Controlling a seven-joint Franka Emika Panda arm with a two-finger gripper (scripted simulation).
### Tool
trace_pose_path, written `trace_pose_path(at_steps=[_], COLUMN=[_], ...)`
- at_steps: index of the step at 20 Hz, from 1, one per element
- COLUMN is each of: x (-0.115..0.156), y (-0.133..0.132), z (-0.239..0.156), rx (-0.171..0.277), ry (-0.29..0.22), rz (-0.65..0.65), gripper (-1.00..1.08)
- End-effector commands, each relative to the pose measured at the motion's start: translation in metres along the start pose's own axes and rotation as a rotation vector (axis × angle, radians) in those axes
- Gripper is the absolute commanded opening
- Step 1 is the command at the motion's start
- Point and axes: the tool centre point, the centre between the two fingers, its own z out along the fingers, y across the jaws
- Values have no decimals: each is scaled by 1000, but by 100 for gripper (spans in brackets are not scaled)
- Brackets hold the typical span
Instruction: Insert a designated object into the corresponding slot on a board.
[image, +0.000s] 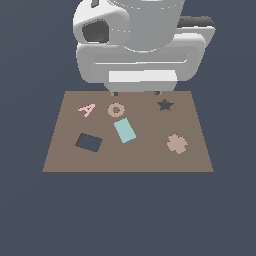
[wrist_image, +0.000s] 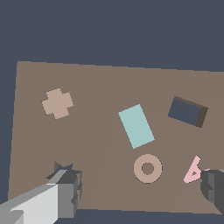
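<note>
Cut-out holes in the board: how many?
2. The rectangular slot sits toward the exterior view's left, beside the teal block. The star hole is at the far right, partly hidden by a finger in the wrist view.

The board (image: 127, 160) is rendered flat, matt brown, without grain. The block (image: 124, 130) is shown as smooth, matt light teal. The arm's white casing (image: 140, 45) appears smooth, plastic-like, softly glossy. The end effector (wrist_image: 140, 192) has matt grey fingers (wrist_image: 70, 192).

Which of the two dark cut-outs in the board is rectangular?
The rectangular slot, beside the teal block and near the pink letter A; the other cut-out is star-shaped.
</note>
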Motion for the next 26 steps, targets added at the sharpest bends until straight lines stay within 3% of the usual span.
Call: trace_pose_path(at_steps=[1,12,26], x=[0,2,14], y=[0,6,24], z=[0,26,115], rx=[0,4,17], ry=[0,-3,-16], rz=[0,-73,-326], gripper=[100,100,100])
